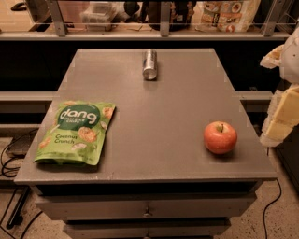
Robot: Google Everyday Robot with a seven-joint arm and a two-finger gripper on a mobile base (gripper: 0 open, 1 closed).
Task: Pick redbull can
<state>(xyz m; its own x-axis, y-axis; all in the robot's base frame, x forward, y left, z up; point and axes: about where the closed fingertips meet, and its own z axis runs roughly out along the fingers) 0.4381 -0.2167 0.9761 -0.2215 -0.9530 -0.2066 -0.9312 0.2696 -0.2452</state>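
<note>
The redbull can (149, 64) is a slim silver-grey can lying on its side at the far middle of the grey table (159, 126), its shiny round end facing me. My gripper (283, 109) shows as pale yellow and white parts at the right edge of the view, beyond the table's right side. It is far from the can, to the right of it and nearer to me, and it holds nothing that I can see.
A red apple (220, 137) stands near the table's front right. A green snack bag (75, 133) lies flat at the front left. A shelf with packages (229, 14) runs behind the table. Cables (9, 158) lie on the floor at left.
</note>
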